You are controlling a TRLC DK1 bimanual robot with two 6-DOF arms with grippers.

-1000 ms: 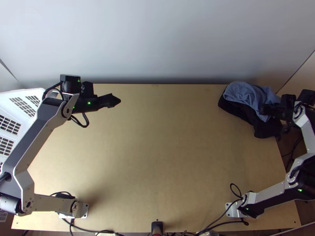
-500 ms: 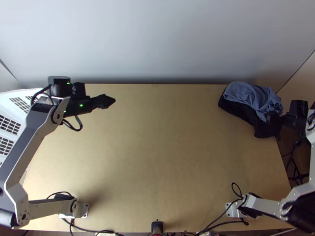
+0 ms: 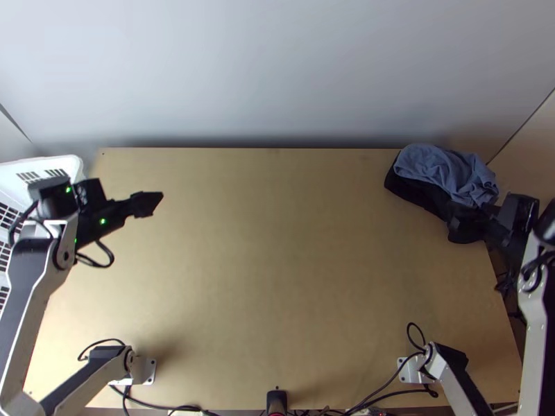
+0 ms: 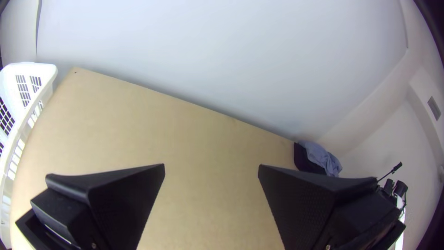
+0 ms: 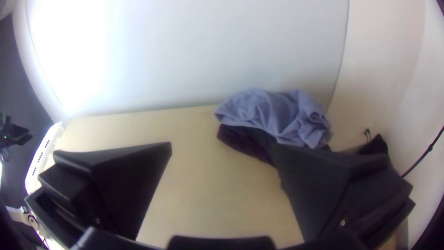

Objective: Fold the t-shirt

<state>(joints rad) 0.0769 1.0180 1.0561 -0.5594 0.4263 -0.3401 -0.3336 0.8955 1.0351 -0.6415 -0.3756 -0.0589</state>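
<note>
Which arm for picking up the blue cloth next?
Right, I'd say. The right gripper, open, is close to the bunched blue cloth at the far right. The left gripper, also open, is across the table, near the white basket.

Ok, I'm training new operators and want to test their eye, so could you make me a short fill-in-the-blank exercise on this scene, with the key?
The blue cloth lies bunched on ____ of the black cloth.
In the top view, both cloths lie toward the table's far ____ corner.
The basket at the opposite side is ____ in colour.
The left gripper's jaws are ____.

Missing words: top; right; white; open
</note>
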